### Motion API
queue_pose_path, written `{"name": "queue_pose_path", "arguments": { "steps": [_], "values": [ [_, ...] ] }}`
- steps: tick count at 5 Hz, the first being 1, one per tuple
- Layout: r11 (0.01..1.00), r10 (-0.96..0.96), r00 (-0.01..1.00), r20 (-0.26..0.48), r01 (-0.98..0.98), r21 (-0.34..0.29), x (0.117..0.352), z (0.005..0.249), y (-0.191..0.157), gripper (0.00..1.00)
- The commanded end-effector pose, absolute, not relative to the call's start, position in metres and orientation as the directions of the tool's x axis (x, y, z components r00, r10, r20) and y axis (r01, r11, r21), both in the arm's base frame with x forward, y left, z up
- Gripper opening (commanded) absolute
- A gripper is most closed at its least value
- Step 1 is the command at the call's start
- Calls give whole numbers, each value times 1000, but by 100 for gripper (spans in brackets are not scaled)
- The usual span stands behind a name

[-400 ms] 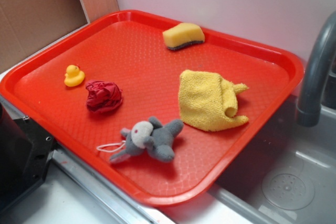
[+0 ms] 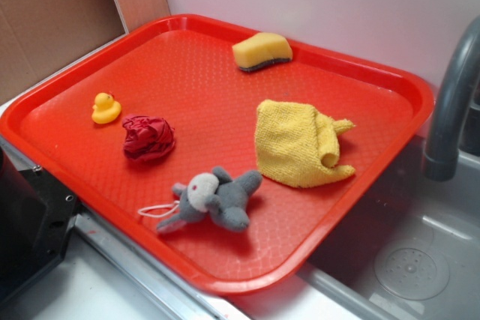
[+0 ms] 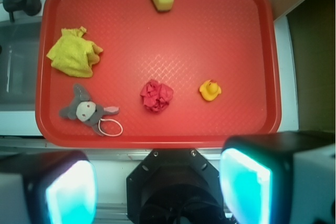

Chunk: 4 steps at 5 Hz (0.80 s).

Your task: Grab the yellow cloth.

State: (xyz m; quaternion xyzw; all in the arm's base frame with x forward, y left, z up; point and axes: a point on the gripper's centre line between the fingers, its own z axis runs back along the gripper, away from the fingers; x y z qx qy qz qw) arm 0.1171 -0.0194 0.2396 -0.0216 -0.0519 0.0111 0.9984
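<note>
The yellow cloth (image 2: 296, 144) lies rumpled on the right side of the red tray (image 2: 225, 282), one pointed corner toward the faucet. From the wrist camera the yellow cloth (image 3: 73, 56) sits at the tray's (image 3: 220, 40) upper left. My gripper (image 3: 157, 190) hovers high over the tray's near edge, far from the cloth. It is open: its two cyan pads (image 3: 71, 195) stand wide apart with nothing between them. The exterior view does not show the gripper.
Also on the tray: a yellow sponge (image 2: 262, 52), a rubber duck (image 2: 106, 108), a crumpled red cloth (image 2: 148, 137) and a grey plush toy (image 2: 217, 198) just in front of the yellow cloth. A grey faucet (image 2: 450, 110) and sink (image 2: 412, 260) are at the right. The black robot base (image 2: 30, 222) is at the lower left.
</note>
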Motion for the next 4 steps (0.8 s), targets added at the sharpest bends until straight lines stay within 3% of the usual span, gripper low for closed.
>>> {"name": "queue_pose_path", "arguments": {
  "steps": [1, 3, 4],
  "values": [
    [971, -236, 955, 177, 237, 17, 146, 223, -31, 100],
    [814, -577, 781, 238, 574, 92, 174, 190, -80, 100],
    [736, -668, 697, 262, 671, 90, 188, 171, -96, 100]
  ]
}}
